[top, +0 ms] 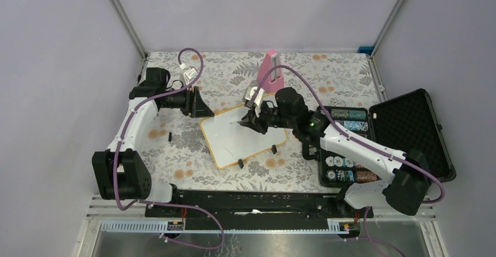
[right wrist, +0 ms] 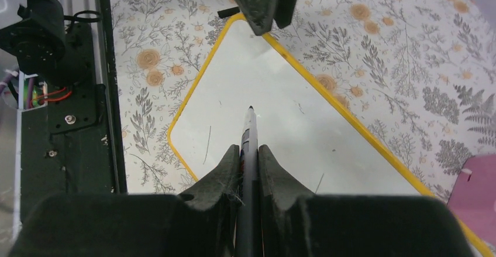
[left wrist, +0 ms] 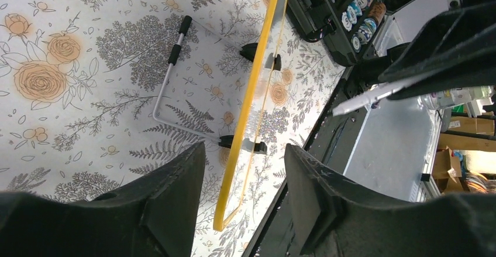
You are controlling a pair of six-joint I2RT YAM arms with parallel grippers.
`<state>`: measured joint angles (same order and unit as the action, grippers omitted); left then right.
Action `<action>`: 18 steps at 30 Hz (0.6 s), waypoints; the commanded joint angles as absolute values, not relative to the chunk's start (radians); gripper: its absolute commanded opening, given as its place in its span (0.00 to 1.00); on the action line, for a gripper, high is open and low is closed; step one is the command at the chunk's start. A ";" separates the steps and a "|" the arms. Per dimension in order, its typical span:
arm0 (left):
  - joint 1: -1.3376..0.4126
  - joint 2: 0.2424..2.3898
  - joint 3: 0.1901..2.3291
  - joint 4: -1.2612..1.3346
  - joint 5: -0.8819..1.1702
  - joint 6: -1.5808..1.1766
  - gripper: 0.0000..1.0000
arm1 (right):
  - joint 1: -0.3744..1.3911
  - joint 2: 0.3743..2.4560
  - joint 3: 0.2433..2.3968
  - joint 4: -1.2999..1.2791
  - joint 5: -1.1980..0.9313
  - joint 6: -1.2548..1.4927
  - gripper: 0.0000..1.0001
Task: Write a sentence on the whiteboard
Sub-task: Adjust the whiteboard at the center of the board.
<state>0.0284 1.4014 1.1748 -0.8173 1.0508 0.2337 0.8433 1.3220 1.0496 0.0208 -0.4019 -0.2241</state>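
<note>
**Marker poised over the whiteboard, left pincer at its corner**

Your whiteboard sat in the middle of the surface, just ahead of the two arms. Its long sides ran slantwise, and its two black feet were on the edge nearer the arm bases. From the left wrist you saw it almost edge-on, as a thin yellow rim. A wire stand reached out behind it over the floral cloth. You could not tell how steeply it leaned. Its white face carried only a few short, thin strokes.

Your right pincer was closed tight on a black marker. The marker ran straight out between the fingers, its tip over the middle of the board's face. You could not tell whether the tip touched the board.

Your left pincer was at the board's far-left corner with its fingers clearly apart, gripping nothing you could see. The rim's rounded corner showed in the gap between them. Whether either finger touched it could not be made out.

Just beside the board on your right lay an open black case, lid back, with rows of poker chips in its tray. A pink object stood just beyond the board's far edge. A small black piece lay on the cloth to the board's left, apart from it.
</note>
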 commanded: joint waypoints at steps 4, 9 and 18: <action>0.028 1.384 1.166 -0.814 1.075 0.250 0.52 | 0.956 1.322 1.085 0.046 -0.299 -0.328 0.00; -0.041 1.408 1.171 -0.814 1.043 0.256 0.49 | 0.957 1.301 1.142 -0.072 -0.343 -0.314 0.00; -0.134 1.461 1.171 -0.779 0.971 0.261 0.34 | 0.956 1.263 1.201 -0.218 -0.391 -0.302 0.00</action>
